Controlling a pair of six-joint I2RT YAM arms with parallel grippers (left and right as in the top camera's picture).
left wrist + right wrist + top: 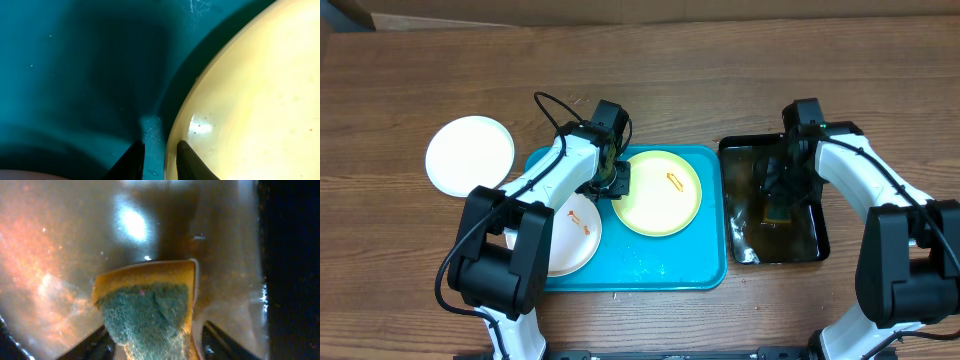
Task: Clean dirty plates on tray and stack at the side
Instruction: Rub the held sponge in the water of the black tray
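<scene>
three plates [660, 192], two on one tray [650, 268]; left end effector [159, 155] ajar, right end effector [155, 345] closing on one sponge [145, 297]

Robotics lab workstation, wood-grain table [700, 80], white robot arms [545, 185]

Teal tray [660, 268] ctr: yel-green plate [655, 200] on its right half, smeared white plate [575, 238] near-left, L gripper [617, 181] at yel-green rim; 2nd white plate [470, 155] on table [670, 80] left; R gripper [782, 192] over black tray [812, 245], right.
</scene>
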